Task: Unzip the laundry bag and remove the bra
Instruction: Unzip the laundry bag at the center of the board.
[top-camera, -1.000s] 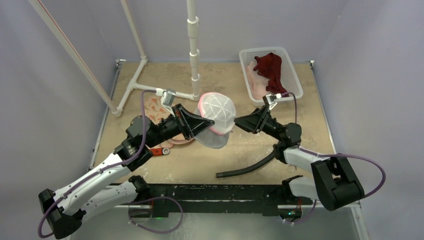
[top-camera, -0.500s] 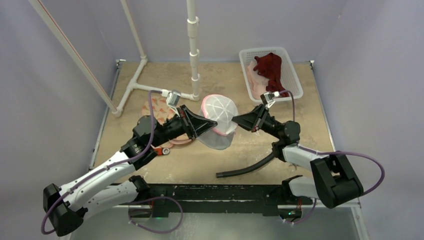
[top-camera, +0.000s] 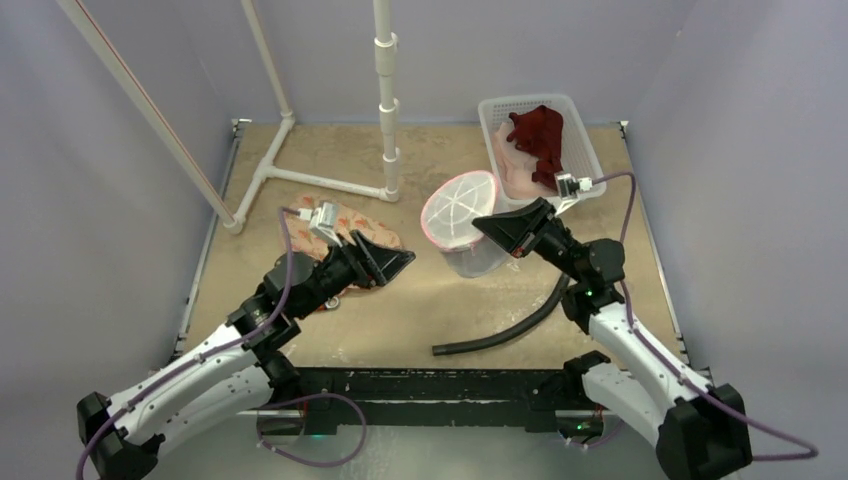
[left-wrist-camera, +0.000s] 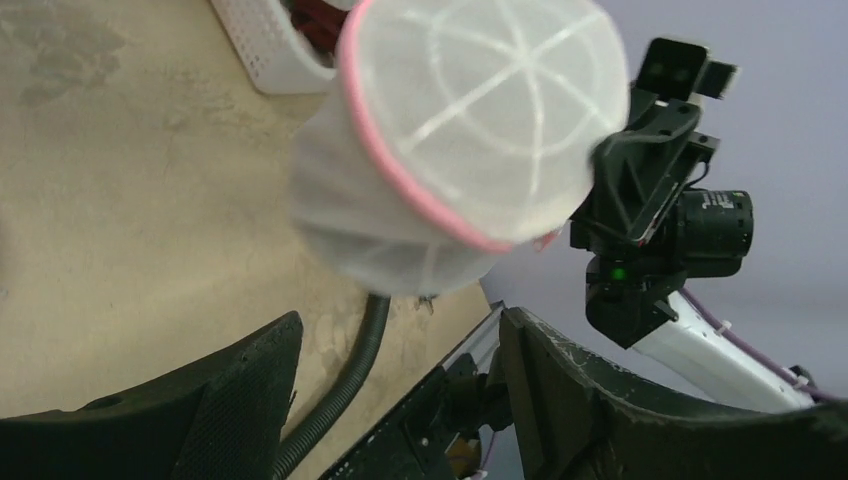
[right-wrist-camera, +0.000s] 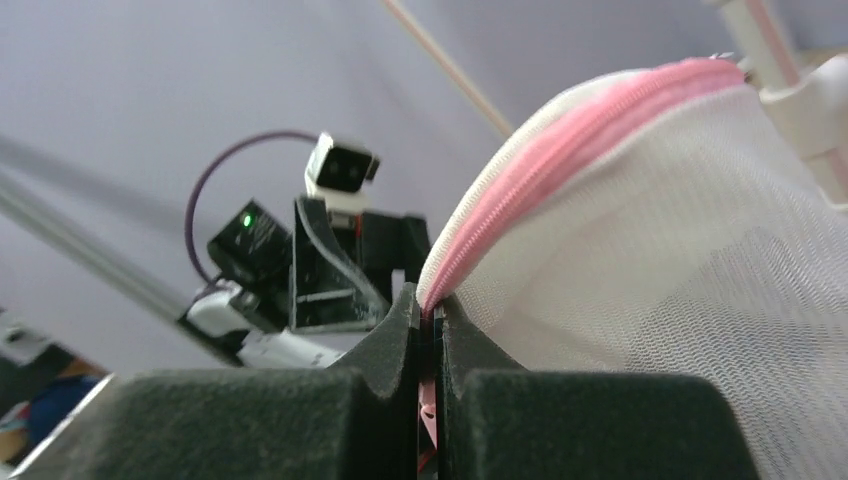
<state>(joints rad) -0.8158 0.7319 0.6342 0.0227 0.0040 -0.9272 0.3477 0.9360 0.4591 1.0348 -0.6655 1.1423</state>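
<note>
The laundry bag (top-camera: 460, 225) has swung right toward the basket (top-camera: 591, 150). It has left my left gripper (top-camera: 398, 262), which has drawn back with its jaws apart and empty. My right gripper (right-wrist-camera: 430, 312) is pinched together on the pink zipper (right-wrist-camera: 560, 130) edge and carries the bag alone. That thin bite may slip and drop it. With nothing anchoring the bag, a pull would drag it rather than unzip it. I can't see the bra through the mesh.
</note>
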